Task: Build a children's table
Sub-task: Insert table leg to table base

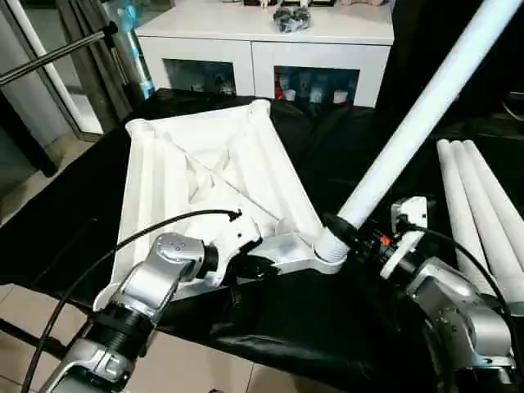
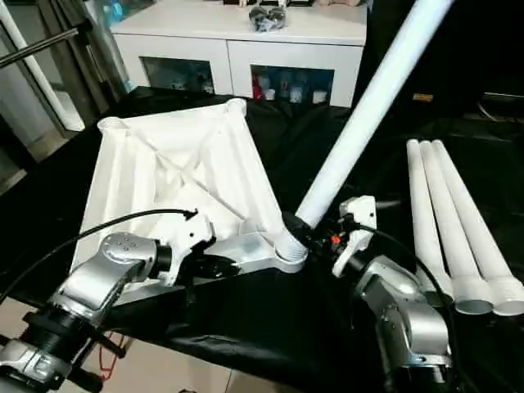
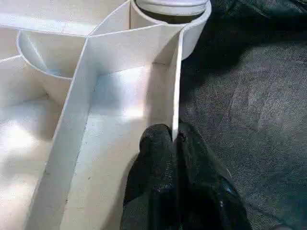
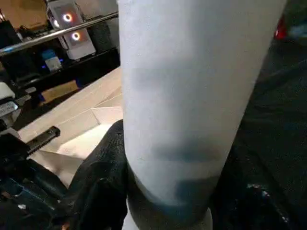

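Note:
The white tabletop lies ribbed side up on a black cloth. My left gripper is shut on the thin rim wall at its near edge, one black finger on each side. A long white leg leans up toward the far right, its lower end seated in the near corner socket. My right gripper is shut on this leg just above the socket, its black fingers wrapping the tube.
Three more white legs lie side by side on the cloth at the right. A white cabinet with glass doors stands behind the table. A metal bar crosses the far left. Tiled floor shows below the cloth's near edge.

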